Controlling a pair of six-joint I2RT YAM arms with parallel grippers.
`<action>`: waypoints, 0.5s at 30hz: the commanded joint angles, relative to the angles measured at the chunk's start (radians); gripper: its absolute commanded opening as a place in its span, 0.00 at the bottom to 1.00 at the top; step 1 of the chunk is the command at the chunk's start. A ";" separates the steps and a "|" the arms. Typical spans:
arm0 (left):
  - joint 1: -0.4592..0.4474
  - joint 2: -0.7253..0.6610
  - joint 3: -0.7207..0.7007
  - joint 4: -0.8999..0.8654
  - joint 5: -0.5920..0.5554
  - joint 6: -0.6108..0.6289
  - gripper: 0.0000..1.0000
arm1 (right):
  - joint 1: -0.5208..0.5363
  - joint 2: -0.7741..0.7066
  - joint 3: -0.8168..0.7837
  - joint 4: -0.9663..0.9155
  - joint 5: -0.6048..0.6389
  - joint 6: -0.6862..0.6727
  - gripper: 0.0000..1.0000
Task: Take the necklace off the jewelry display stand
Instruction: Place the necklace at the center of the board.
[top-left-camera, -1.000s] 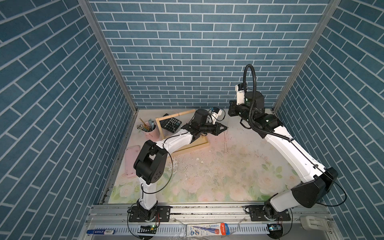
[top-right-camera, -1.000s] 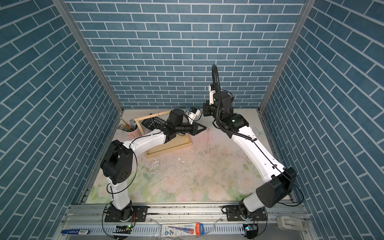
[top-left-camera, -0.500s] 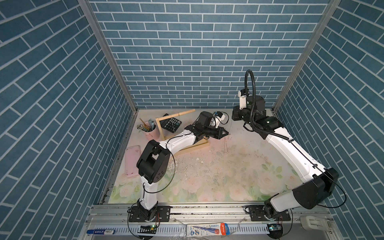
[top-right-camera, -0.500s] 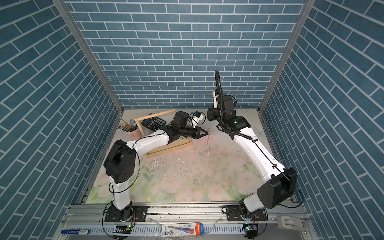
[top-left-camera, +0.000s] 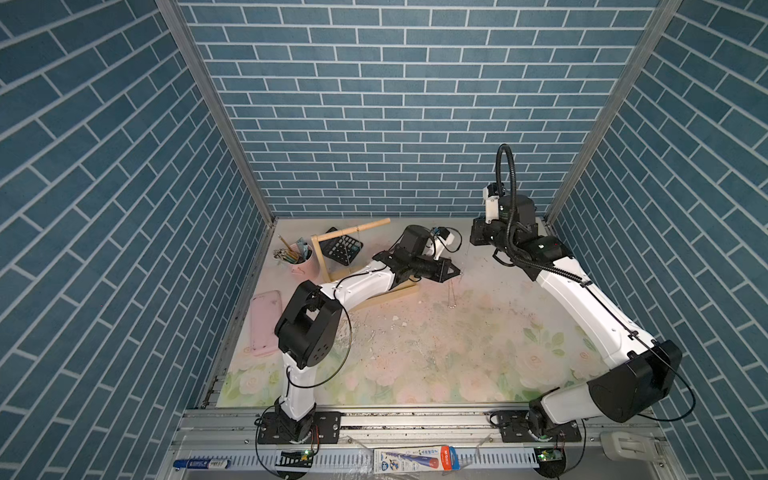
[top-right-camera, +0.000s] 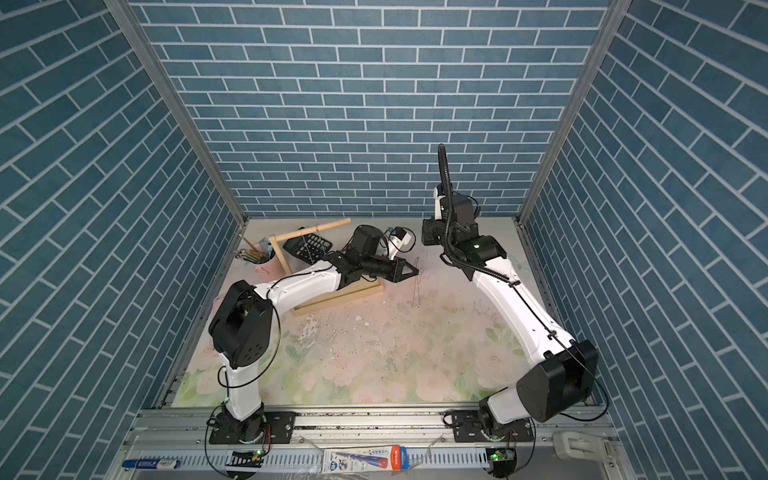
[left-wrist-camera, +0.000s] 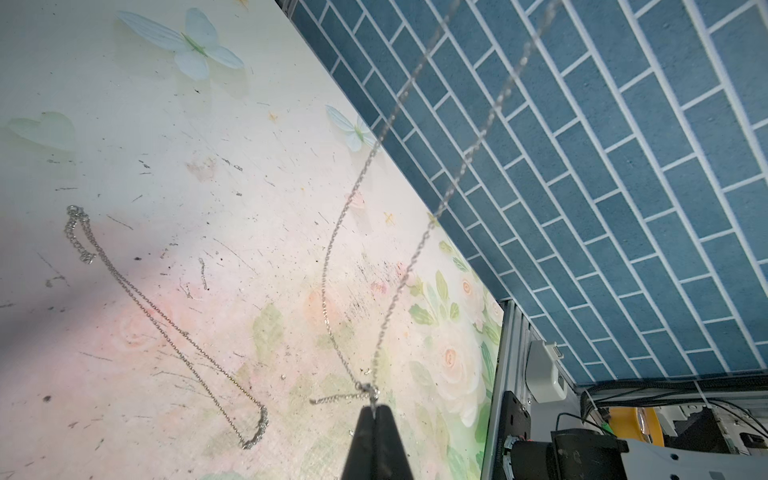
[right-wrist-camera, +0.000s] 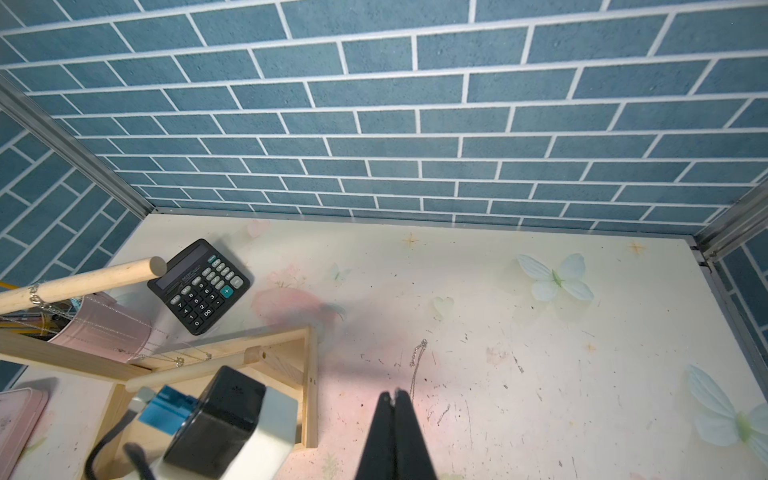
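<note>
Blue brick walls box in a scuffed floral table. In both top views the jewelry display stand sits at the back, on the left side. The left arm lies low across its tray, with the left gripper out past the tray's right edge and clear of the wood. A loose chain shows pale on the table just beside that tip. The right arm is stretched toward the back, wrist raised near the far right corner.

Left wrist view: tips pinched together on the clasp end of the necklace. Its two strands run away and blur out of frame, far end unseen. The loop is wholly free of the dowels. The loose chain lies flat, apart from the held one.

Right wrist view: right gripper closed, the far end of the necklace pinched between its tips, poised above the table. More chains hang from the upper dowel.

Judgement: lift-off looks largely done. What seems left is carrying the necklace clear and laying it down.
</note>
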 joint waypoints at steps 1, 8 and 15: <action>-0.012 0.031 0.026 -0.015 0.010 0.012 0.00 | -0.010 -0.035 -0.020 -0.021 -0.012 0.022 0.00; -0.043 0.055 0.036 -0.031 -0.038 0.002 0.00 | -0.032 -0.052 -0.061 -0.033 -0.009 0.023 0.00; -0.074 0.074 0.002 0.032 -0.113 -0.085 0.00 | -0.064 -0.042 -0.104 -0.040 -0.019 0.032 0.00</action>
